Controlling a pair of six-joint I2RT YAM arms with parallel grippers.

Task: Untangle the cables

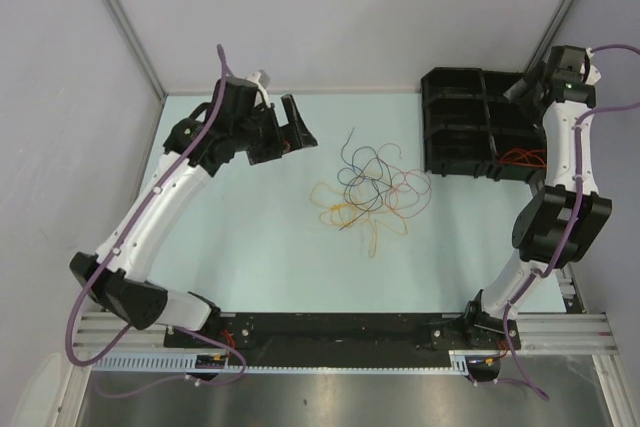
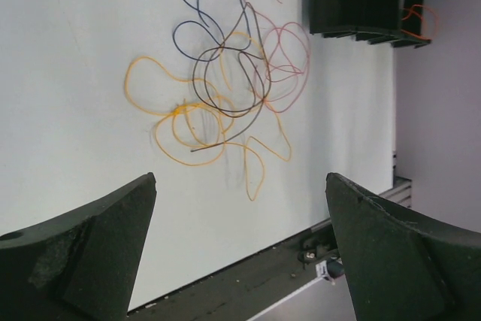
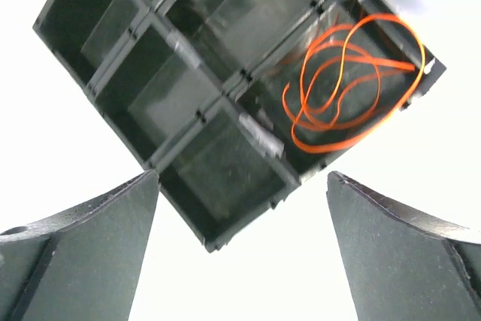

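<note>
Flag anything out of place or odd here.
Nothing damaged or spilled. The cables lie tangled in the middle of the table; one orange cable sits coiled alone in a corner compartment of the black bin.

Inspected all three views: no text, label, brand mark, number or sign can be read. Nothing legible on the table [image 1: 250,247], on the black divided tray [image 1: 460,117] at its far right corner, or on the left arm [image 1: 165,202] and right arm [image 1: 566,152].
</note>
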